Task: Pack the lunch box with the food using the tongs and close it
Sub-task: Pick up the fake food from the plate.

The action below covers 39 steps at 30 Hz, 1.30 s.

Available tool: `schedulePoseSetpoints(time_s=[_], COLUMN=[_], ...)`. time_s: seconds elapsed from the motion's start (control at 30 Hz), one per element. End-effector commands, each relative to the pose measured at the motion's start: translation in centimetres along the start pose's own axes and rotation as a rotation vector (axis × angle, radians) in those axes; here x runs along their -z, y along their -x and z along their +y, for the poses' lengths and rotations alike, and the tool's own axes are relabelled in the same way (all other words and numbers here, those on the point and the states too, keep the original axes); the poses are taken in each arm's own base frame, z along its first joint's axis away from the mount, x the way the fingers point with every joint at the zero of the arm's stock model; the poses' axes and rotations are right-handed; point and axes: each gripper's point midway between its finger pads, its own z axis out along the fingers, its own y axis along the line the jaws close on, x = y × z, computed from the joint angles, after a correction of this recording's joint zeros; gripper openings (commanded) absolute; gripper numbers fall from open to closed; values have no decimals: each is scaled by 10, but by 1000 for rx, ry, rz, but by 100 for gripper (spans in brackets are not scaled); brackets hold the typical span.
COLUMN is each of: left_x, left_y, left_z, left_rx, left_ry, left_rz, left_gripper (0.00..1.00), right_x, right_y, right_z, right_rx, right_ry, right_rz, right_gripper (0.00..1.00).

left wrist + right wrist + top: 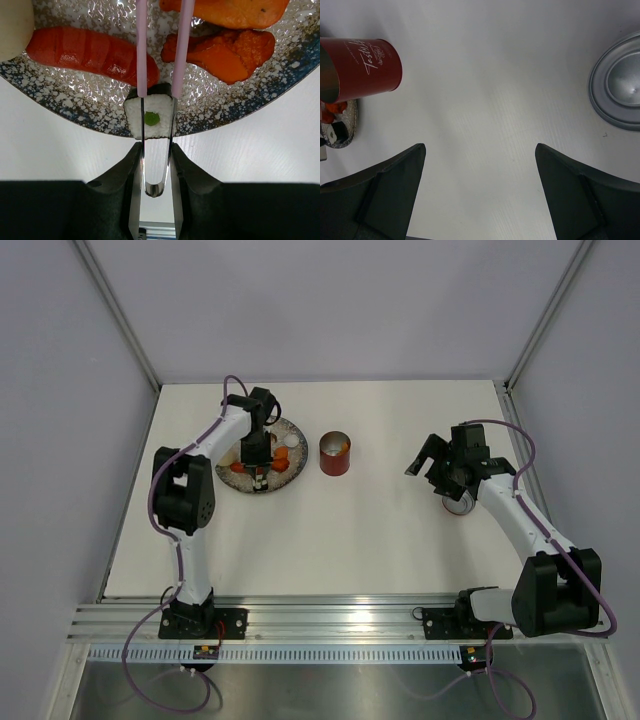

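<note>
Black arm bases sit closest in the top view, bolted at the near edge of the white table (350, 540), the largest thing in sight. Only this view gives the whole layout. The speckled grey plate (299, 436) lies toward the far left corner. The red lunch box (335, 454) stands upright and open just to its right, apart from it, about midway along the far edge. The lid (460, 506) lies toward the right edge, half hidden under the right arm.

The right gripper (428, 455) hangs over bare table between lunch box and lid, its fingers spread wide. Its wrist view shows the same gap (480, 155) with nothing in it. That view shows the lid's silver underside facing up (620, 82). It also shows white cursive script and a small emblem on the lunch box (362, 65), too slanted to read.

The left gripper (258, 465) is over the plate and covers part of it from above. Its wrist view shows the fingers (155, 150) pressed onto the pink tongs (141, 50) near the joined end. The two tong arms reach out over the plate (75, 85).

The food shows clearly here only. A long red piece (90, 52) and orange pieces (235, 55) lie on the plate. A white block (151, 117) with a green dot sits at the plate's rim under the tong arms. I cannot tell whether they touch it.
</note>
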Motion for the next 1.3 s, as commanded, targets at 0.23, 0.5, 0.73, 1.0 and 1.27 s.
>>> schedulePoseSetpoints(time_s=[0.23,0.5,0.73,1.0,1.27], left_x=[4,5,28,76,101], left_y=[17,20,28,36,23], left_z=[-5,-7,-6,-2,3], left_rx=[22,21,20,-32,-69], left_ry=[2,-3,-14,-43,-50], left_rz=[-46,-51,-108,-244,-289], left_gripper=[31,4,0,0,0], right_x=[7,9,9,10,7], right_y=[6,6,8,10,11], right_z=[9,9,10,12,13], right_rx=[19,20,19,18,17], right_ry=[46,47,48,51,47], right_rz=[-40,-39,-42,-44,-35], right_gripper=[99,100,99,99,100])
